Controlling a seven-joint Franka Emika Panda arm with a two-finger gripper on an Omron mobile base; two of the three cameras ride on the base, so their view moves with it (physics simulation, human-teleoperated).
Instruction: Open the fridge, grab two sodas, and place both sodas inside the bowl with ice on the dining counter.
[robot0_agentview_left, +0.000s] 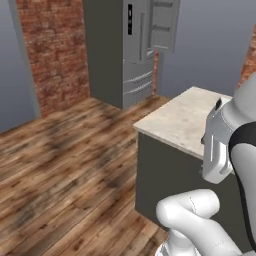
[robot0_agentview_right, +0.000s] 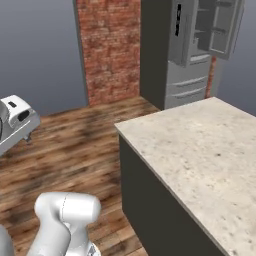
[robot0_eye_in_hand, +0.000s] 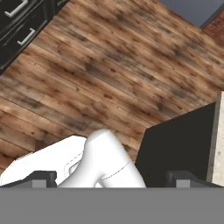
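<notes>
Grey and tall, the fridge (robot0_agentview_left: 131, 50) stands far back in the left base view, by a red brick wall (robot0_agentview_left: 52, 50). Its right door (robot0_agentview_left: 164, 25) hangs open, and the door has shelves, but what sits on them is too small to tell. A counter (robot0_agentview_left: 185, 120) with a pale speckled stone top on a dark base stands close to the robot, well apart from the fridge. Brown wood floor (robot0_agentview_left: 65, 165) lies between them.

From the right base view, the fridge (robot0_agentview_right: 172, 55) is at the back, and its open door (robot0_agentview_right: 217, 27) shows bare-looking shelves. The stone counter (robot0_agentview_right: 200, 150) has a bare top.

Looking along the hand, the gripper (robot0_eye_in_hand: 111, 177) points down at the wood floor (robot0_eye_in_hand: 109, 65). Its two dark finger tips (robot0_eye_in_hand: 43, 176) stand wide apart with nothing between them. Dark drawers (robot0_eye_in_hand: 22, 22) with pale handles sit at the top left. The counter's dark side (robot0_eye_in_hand: 183, 140) is at the right.
</notes>
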